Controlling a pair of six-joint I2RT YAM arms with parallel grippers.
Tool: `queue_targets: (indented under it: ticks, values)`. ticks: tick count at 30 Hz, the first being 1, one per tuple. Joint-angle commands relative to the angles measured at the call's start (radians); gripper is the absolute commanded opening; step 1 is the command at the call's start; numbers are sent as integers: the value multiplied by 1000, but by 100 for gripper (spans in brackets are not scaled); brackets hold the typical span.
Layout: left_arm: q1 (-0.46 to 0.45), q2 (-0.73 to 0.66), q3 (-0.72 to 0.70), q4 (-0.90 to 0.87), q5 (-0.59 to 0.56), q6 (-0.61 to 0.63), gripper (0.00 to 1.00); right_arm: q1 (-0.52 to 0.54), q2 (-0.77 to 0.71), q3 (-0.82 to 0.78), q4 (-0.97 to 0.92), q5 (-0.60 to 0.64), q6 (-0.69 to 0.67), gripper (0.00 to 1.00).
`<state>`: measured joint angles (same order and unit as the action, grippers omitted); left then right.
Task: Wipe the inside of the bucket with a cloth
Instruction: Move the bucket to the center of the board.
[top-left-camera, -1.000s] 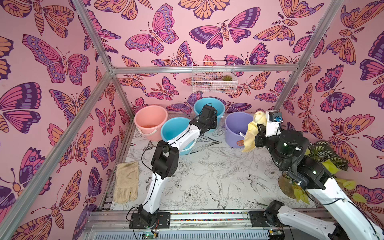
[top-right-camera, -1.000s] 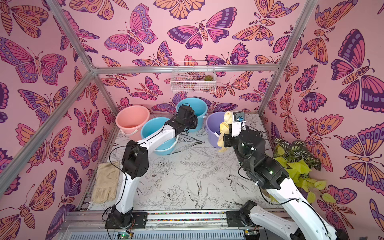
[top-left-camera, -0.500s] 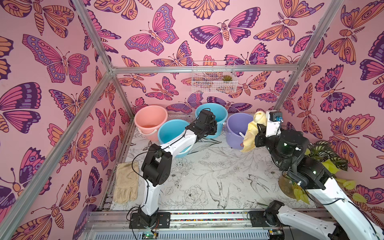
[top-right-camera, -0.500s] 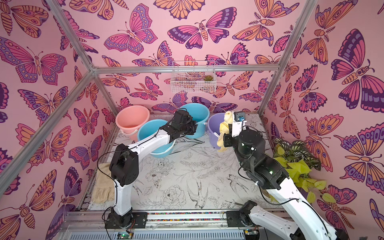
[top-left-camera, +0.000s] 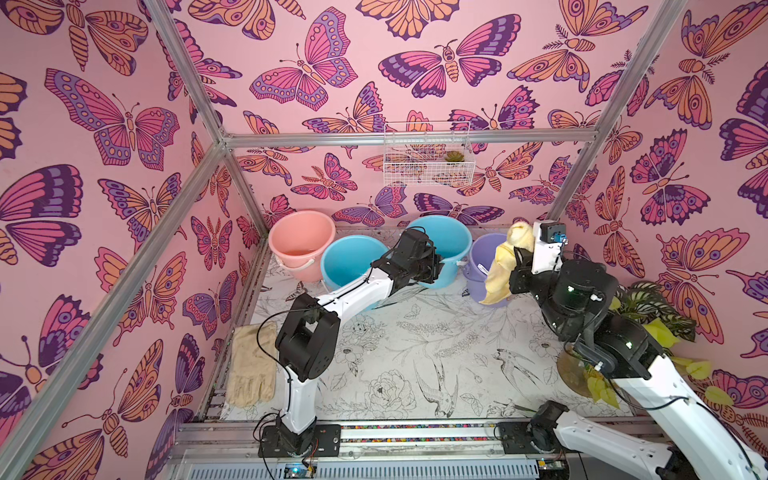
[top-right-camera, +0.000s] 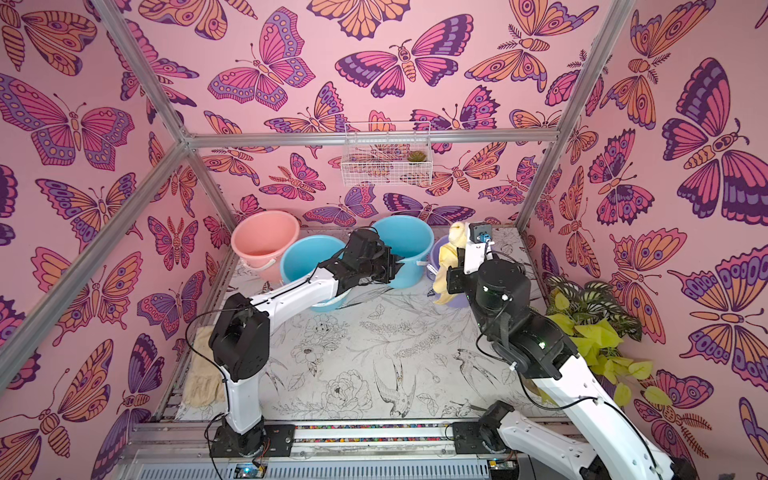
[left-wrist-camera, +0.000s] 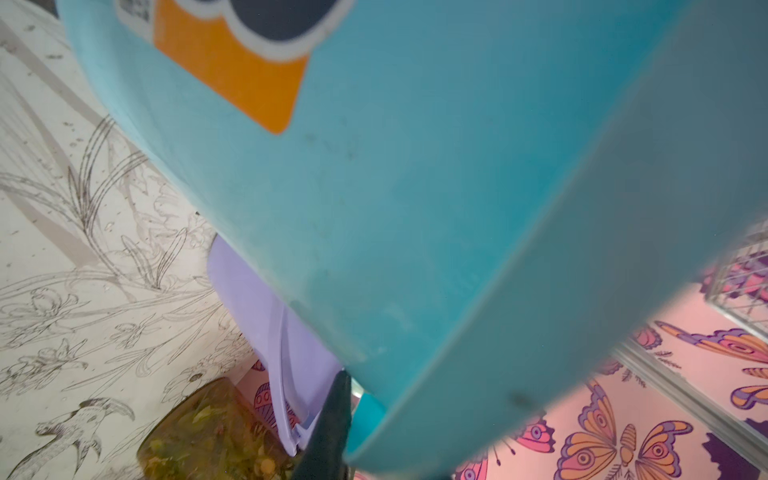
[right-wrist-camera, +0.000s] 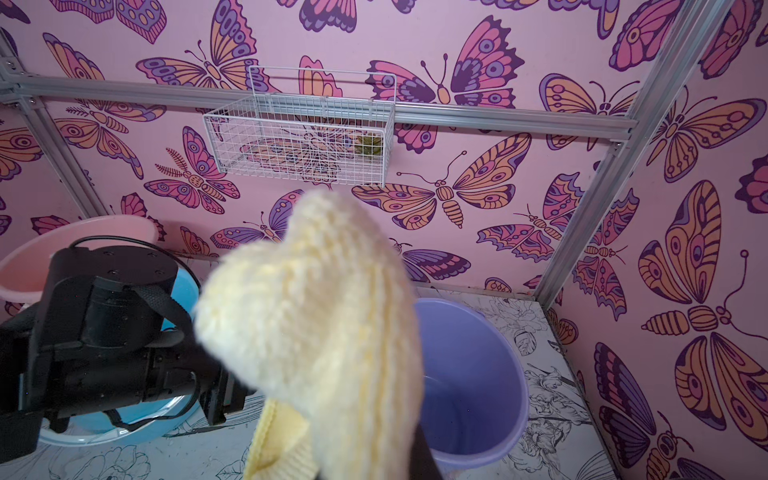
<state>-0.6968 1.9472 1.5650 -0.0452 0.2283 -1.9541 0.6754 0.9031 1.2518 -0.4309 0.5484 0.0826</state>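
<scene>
My left gripper is shut on the near rim of a blue bucket at the back of the table. In the left wrist view this blue bucket fills the frame, with one dark finger outside its rim and the other finger hidden. To its right stands a purple bucket, upright and empty. My right gripper is raised over the purple bucket's near side, shut on the pale yellow cloth. The cloth hangs down in front of the bucket and covers the fingers.
A pink bucket and a second blue bucket stand at the back left. A tan glove lies at the left edge. A leafy plant stands at the right wall. A wire basket hangs on the back wall.
My left arm has drawn the blue bucket forward from the back wall, and its elbow has swung left and lower. The right arm and the cloth have stayed put.
</scene>
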Motion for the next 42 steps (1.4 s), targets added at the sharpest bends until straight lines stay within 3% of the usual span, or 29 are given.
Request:
queue_targets:
  ticks: [1, 13, 20, 31, 39, 42]
  values:
    - [-30, -44, -29, -14, 96, 31, 10, -5, 0, 38, -1, -5, 27, 0]
    - [-5, -176, -77, -182, 215, 185, 11, -7, 14, 55, -5, -10, 28, 0]
    - [-6, -305, -219, -247, 271, 241, 11, -6, 30, 64, 3, -15, 26, 0]
    - [21, -514, -370, -572, 304, 497, 20, -7, 51, 66, 17, -13, 0, 0]
    - [56, -562, -410, -818, 342, 728, 32, -6, 66, 70, 20, -17, -9, 0]
    - [82, -564, -397, -923, 305, 823, 37, -6, 68, 70, 17, -17, -12, 0]
